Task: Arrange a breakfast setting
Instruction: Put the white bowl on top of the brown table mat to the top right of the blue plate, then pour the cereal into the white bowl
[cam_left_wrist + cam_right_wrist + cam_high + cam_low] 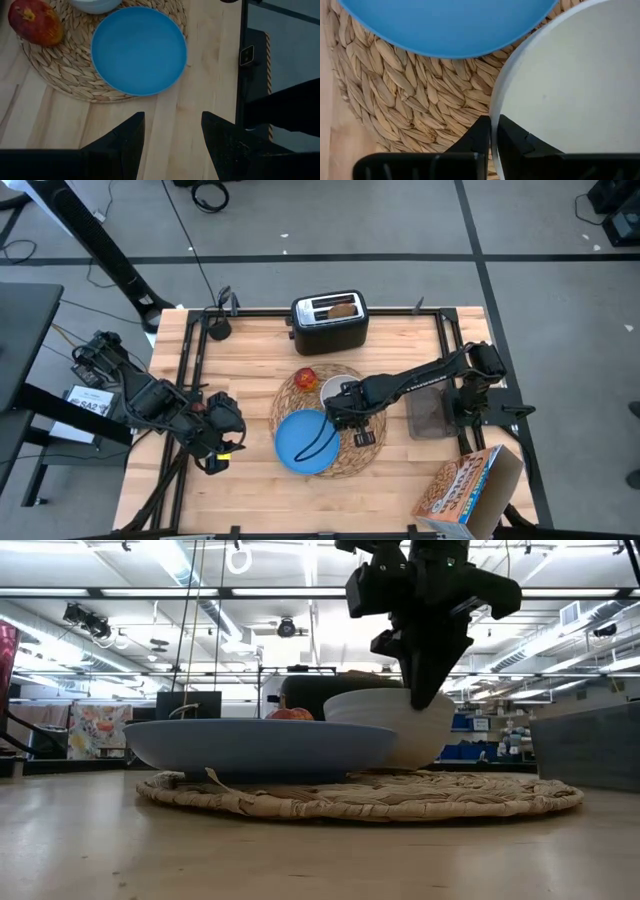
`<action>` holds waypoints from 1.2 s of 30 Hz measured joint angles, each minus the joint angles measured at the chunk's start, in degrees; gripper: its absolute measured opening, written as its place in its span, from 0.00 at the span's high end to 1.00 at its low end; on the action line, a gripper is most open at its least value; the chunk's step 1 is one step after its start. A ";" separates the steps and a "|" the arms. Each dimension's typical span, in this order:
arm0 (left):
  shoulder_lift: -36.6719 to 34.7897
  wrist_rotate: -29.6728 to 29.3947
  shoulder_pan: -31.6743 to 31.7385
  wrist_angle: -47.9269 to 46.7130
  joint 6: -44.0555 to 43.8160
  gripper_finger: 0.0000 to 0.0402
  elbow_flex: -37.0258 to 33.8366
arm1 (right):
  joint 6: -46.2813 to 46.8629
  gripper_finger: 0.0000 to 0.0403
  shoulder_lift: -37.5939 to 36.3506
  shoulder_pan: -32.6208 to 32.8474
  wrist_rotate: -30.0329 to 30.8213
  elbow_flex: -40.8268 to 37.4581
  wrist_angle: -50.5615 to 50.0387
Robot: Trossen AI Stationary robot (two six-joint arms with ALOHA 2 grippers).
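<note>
Bare wood fills the foreground of the low view, beyond which the round placemat lies flat on the wooden table with the blue plate resting on its near part. Beside the plate on the same mat stands the white bowl, and the right pincer comes down from above with its two dark fingers pressed close on either side of the bowl's thin rim, one finger outside the wall and one inside, as the right wrist view shows. From overhead, the right arm reaches across from the table's right edge to the bowl at the mat's middle, while the plate sits toward the near left of the mat. A small red fruit lies on the mat's far left part, close to the bowl. Behind the mat, at the table's far edge, a black toaster holds a toast slice in one slot. The left pincer waits over bare table to the left of the mat, its fingers spread apart and holding nothing. A dark tray sits at the right, and a printed cardboard box stands at the near right corner.
</note>
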 joint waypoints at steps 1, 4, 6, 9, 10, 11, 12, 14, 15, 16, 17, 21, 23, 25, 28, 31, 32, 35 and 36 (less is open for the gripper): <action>0.01 0.00 0.00 0.01 -0.01 0.49 0.00 | 0.05 0.88 0.00 0.02 0.02 0.00 0.04; 0.01 0.00 0.00 0.11 -0.02 0.49 0.00 | 0.83 0.83 0.00 0.02 0.02 0.00 0.03; 0.01 0.00 0.00 0.34 -0.02 0.49 0.00 | 1.47 0.79 -0.14 0.11 0.00 0.00 -0.05; 0.01 -0.89 -0.04 1.01 0.00 0.49 0.00 | 2.76 0.73 -0.95 0.50 0.07 -0.02 -0.11; 0.01 -1.25 -0.15 1.26 0.02 0.49 -0.02 | 3.10 0.71 -1.37 0.63 0.25 -0.02 -0.16; 0.01 -1.63 -0.24 1.47 0.04 0.49 -0.02 | 3.52 0.69 -1.97 0.79 0.40 -0.02 -0.12; 0.01 -1.95 -0.39 1.75 0.04 0.49 -0.02 | 4.13 0.67 -2.73 0.96 0.57 -0.02 -0.16; 0.01 -2.61 -0.46 2.43 0.08 0.49 -0.02 | 5.63 0.64 -4.74 1.41 1.27 -0.02 -0.15; 0.01 -3.07 -0.48 2.99 0.12 0.49 -0.02 | 6.48 0.63 -5.91 1.72 1.31 -0.02 -0.29; 0.01 -3.63 -0.50 3.82 0.26 0.49 -0.02 | 7.45 0.62 -7.14 2.20 1.29 0.05 -0.61; 0.01 -4.37 -0.50 4.87 0.79 0.49 -0.03 | 8.46 0.61 -8.41 2.74 1.27 0.59 -1.57; 0.01 -7.28 -0.50 10.59 4.10 0.49 -0.04 | 14.41 0.57 -12.49 5.04 -0.47 6.72 -7.92; 0.01 -8.83 -0.50 14.18 6.40 0.49 -0.04 | 18.15 0.56 -13.96 6.14 -2.88 11.28 -11.50; 0.01 -9.98 -0.46 17.79 9.04 0.49 -0.04 | 21.48 0.54 -15.08 7.45 -5.74 16.19 -14.28; 0.01 -11.20 -0.40 21.52 11.94 0.49 -0.04 | 26.51 0.51 -16.84 10.24 -9.71 23.20 -16.74; 0.01 -11.57 -0.31 22.46 13.07 0.49 -0.04 | 31.86 0.47 -18.22 14.17 -10.93 29.08 -18.52; 0.01 -11.82 -0.31 22.51 13.11 0.49 -0.04 | 33.15 0.46 -18.61 15.78 -10.93 30.67 -18.92; 0.03 -12.39 -0.31 22.45 12.95 0.49 -0.07 | 34.81 0.43 -19.76 21.87 -10.91 34.00 -19.36; 0.03 -12.44 -0.31 22.43 12.66 0.49 -0.07 | 35.37 0.42 -20.17 23.94 -10.91 34.53 -19.49</action>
